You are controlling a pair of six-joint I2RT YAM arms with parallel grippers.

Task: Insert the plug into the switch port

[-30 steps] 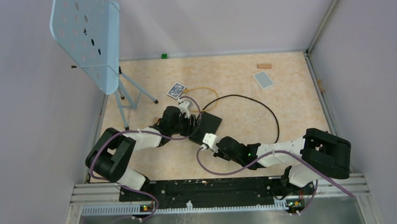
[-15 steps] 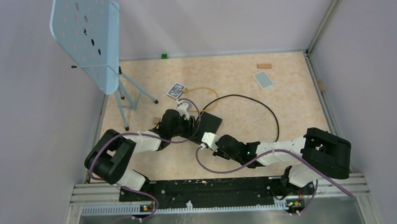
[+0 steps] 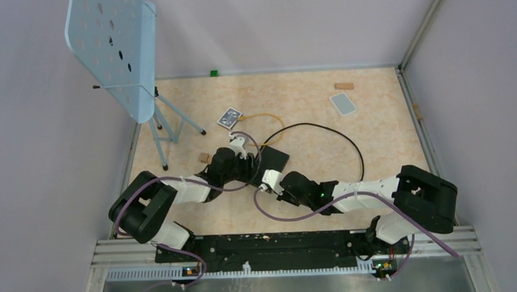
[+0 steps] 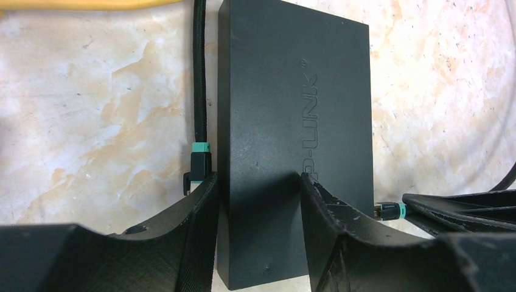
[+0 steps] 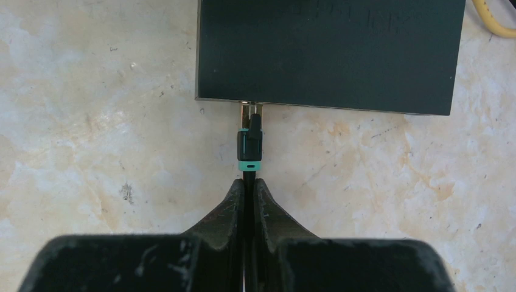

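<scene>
At the lower centre of the right wrist view, the right gripper [image 5: 249, 180] is seen clenched on the black cable [image 5: 249, 175] just behind the plug [image 5: 250, 146]. The teal-banded plug is pointed straight up the frame. Its metal tip is set at the switch port [image 5: 251, 109] in the near edge of the black box [image 5: 328, 55]; its depth cannot be told. In the left wrist view, the left gripper [image 4: 255, 179] is held partly closed against the box, one finger set beside its left edge, the other laid over its top face. Farther up the top view, a yellow cable [image 3: 264, 114] and a patterned card [image 3: 229, 118] are seen on the table [image 3: 319, 98].
</scene>
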